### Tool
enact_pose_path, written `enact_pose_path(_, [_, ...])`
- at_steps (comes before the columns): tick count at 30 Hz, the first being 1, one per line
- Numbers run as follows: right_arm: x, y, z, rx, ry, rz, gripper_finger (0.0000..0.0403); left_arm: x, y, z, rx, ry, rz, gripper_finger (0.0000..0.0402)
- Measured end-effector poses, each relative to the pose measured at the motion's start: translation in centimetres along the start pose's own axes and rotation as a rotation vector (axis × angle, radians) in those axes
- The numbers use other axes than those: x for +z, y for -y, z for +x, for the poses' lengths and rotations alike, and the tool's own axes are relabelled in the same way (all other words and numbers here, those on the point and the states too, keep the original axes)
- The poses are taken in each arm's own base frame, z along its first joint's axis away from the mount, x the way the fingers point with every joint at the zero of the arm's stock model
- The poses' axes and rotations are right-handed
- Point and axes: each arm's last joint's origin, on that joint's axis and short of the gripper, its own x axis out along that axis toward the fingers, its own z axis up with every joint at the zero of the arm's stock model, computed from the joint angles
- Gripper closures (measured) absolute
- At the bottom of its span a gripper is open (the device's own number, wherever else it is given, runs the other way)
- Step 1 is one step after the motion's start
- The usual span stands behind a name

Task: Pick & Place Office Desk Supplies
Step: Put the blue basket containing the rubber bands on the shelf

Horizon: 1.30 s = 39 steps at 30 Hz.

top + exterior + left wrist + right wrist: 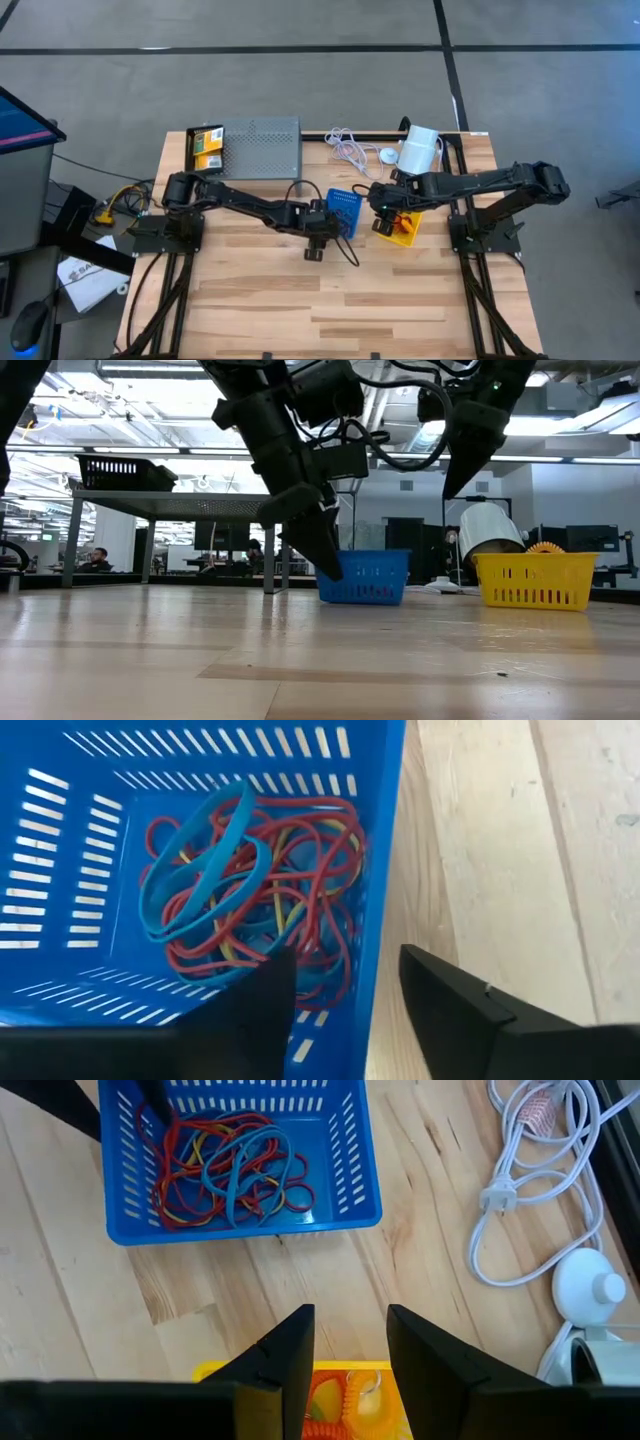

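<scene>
Over the blue bin (380, 870) the left hand (345, 990) is hovering, its fingers parted and gripping nothing, one tip inside the rim and one outside. Red, blue and yellow loops (250, 880) are lying tangled in that bin (on the wooden counter (400, 290)). Nearby, the right hand (350, 1350) is hanging part-open and empty above the yellow bin (535, 580).
</scene>
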Motion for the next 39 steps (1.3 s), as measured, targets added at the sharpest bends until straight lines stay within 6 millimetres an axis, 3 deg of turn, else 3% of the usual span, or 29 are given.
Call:
enact_pose_path(8, [-0.2, -0.7, -0.3, 0.013, 0.003, -0.028, 0.0280, 0.0, 0.3, 0.0, -0.110, 0.012, 0.001, 0.0314])
enact_pose_path(17, [-0.5, -1.7, -0.6, 0.032, 0.011, -0.063, 0.0280, -0.3, 0.5, -0.1, -0.123, -0.020, 0.019, 0.0333])
enact_pose_path(21, [-0.6, -1.8, -0.7, 0.034, 0.011, -0.062, 0.0280, -0.7, 0.7, -0.2, -0.130, -0.059, 0.016, 0.0374])
enact_pose_path(23, [-0.6, -1.8, -0.7, 0.033, 0.011, -0.062, 0.0280, -0.8, 1.0, -0.3, -0.130, -0.079, 0.018, 0.0393])
enact_pose_path(29, [-0.6, -1.8, -0.7, 0.033, 0.011, -0.061, 0.0280, -1.0, 2.6, -0.9, -0.097, -0.125, 0.066, 0.0398])
enact_pose_path(33, [-0.6, -1.8, -0.7, 0.032, 0.010, -0.063, 0.0280, -1.0, 3.7, -2.3, -0.059, -0.137, 0.109, 0.0400])
enact_pose_path(39, [-0.6, -1.8, -0.7, 0.031, 0.011, -0.068, 0.0280, 0.4, 3.5, -6.6, -0.042, -0.012, 0.065, 0.0400])
